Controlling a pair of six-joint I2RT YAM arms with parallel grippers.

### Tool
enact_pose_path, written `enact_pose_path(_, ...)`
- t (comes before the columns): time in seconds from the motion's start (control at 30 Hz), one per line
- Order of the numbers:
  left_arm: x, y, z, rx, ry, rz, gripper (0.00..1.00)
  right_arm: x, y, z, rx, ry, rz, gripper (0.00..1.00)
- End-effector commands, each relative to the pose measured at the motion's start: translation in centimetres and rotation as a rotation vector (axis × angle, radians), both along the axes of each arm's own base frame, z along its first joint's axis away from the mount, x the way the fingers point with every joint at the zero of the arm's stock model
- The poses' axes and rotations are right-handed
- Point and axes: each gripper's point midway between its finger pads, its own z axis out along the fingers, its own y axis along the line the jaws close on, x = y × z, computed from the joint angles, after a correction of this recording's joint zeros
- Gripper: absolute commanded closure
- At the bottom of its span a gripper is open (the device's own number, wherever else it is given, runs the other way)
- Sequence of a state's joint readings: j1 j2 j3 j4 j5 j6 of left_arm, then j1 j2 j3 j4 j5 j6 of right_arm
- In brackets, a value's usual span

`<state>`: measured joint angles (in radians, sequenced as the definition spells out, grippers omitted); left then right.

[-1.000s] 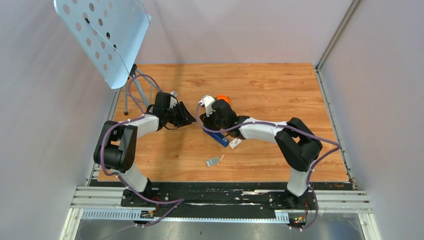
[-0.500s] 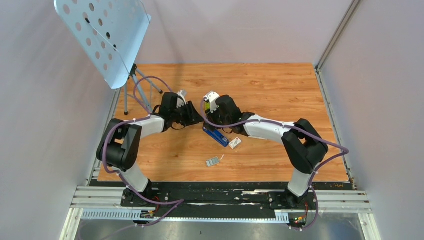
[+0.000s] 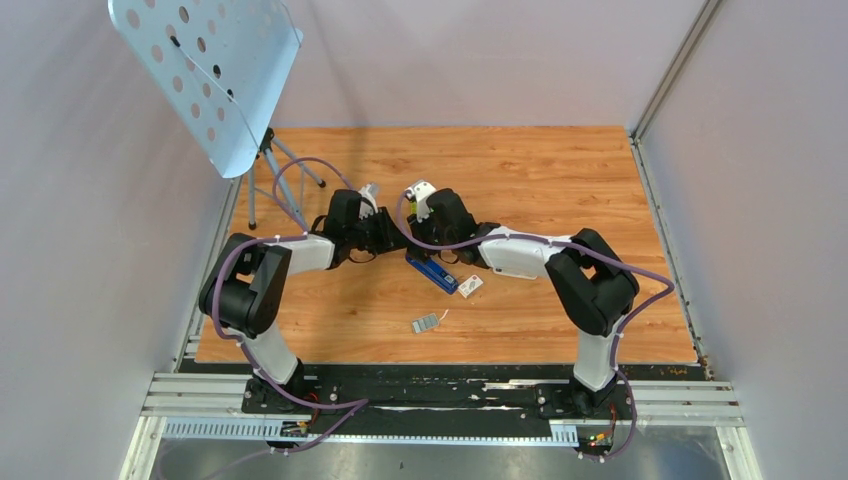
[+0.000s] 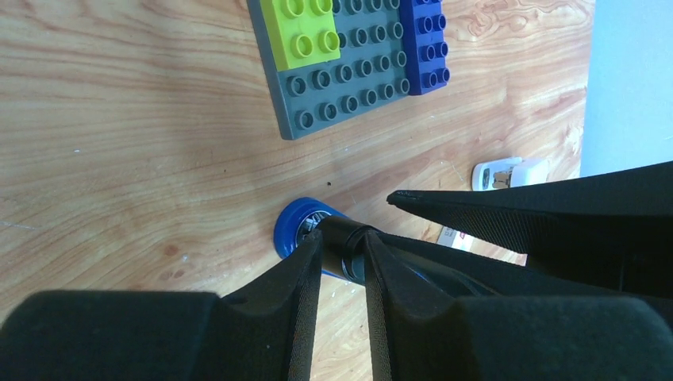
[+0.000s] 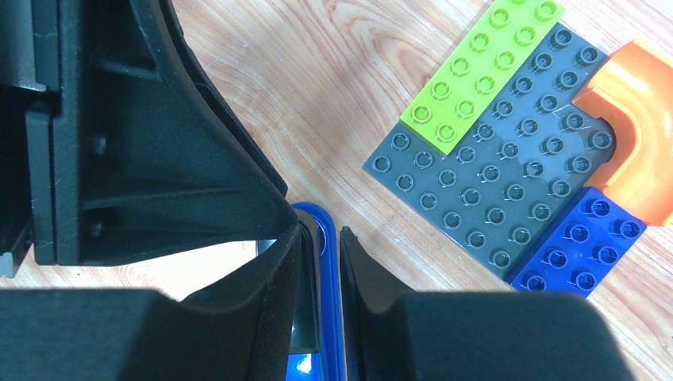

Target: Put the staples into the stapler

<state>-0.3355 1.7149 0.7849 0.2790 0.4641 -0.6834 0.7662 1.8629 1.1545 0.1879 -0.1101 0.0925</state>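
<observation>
The small blue stapler (image 3: 435, 274) lies on the wooden table with its far end between both grippers. My left gripper (image 3: 395, 238) is shut on the stapler's black top end; in the left wrist view (image 4: 343, 234) its fingers press on the black part above the round blue end (image 4: 290, 230). My right gripper (image 3: 412, 245) is shut on the stapler's blue side wall (image 5: 327, 333); its fingertips (image 5: 321, 230) flank the rim. The grey strip of staples (image 3: 426, 323) lies nearer the front. The small white box (image 3: 470, 285) lies right of the stapler.
A grey block plate (image 5: 492, 198) with green, blue and orange bricks lies just beyond the stapler; it also shows in the left wrist view (image 4: 349, 87). A perforated pale blue panel (image 3: 205, 70) on a tripod stands at the back left. Grey walls enclose the table.
The left gripper moved closer to the right one at the stapler's far end. The left arm reached right, and the right gripper barely moved.
</observation>
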Motion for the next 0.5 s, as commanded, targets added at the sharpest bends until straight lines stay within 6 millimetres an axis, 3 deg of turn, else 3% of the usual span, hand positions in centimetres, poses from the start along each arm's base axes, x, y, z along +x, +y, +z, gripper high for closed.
enact_pose_path(0.0, -2.4, 1.6, -4.1, 0.129, 0.113, 0.009, 0.73, -2.1, -2.3, -4.3, -0.114, 0.126, -0.012, 0.73)
enact_pose_path(0.1, -1.5, 1.6, -1.9, 0.142, 0.085, 0.007, 0.72, -1.4, -2.3, -1.7, -0.107, 0.089, -0.019, 0.73)
enact_pose_path(0.17, -1.0, 1.8, 0.2, 0.168, 0.053, -0.003, 0.69, -1.1, -2.8, 1.1, -0.098, 0.065, -0.041, 0.7)
enact_pose_path(0.27, -0.3, 2.2, 4.3, 0.216, -0.022, -0.035, 0.65, -0.9, -4.4, 5.5, -0.073, 0.017, -0.107, 0.51)
enact_pose_path(0.37, -0.7, 2.2, 8.4, 0.231, -0.107, -0.088, 0.61, -2.0, -6.6, 9.2, -0.04, -0.031, -0.16, 0.33)
enact_pose_path(0.47, -1.8, 2.1, 12.5, 0.221, -0.205, -0.123, 0.58, -4.0, -9.1, 12.5, -0.003, -0.052, -0.216, 0.02)
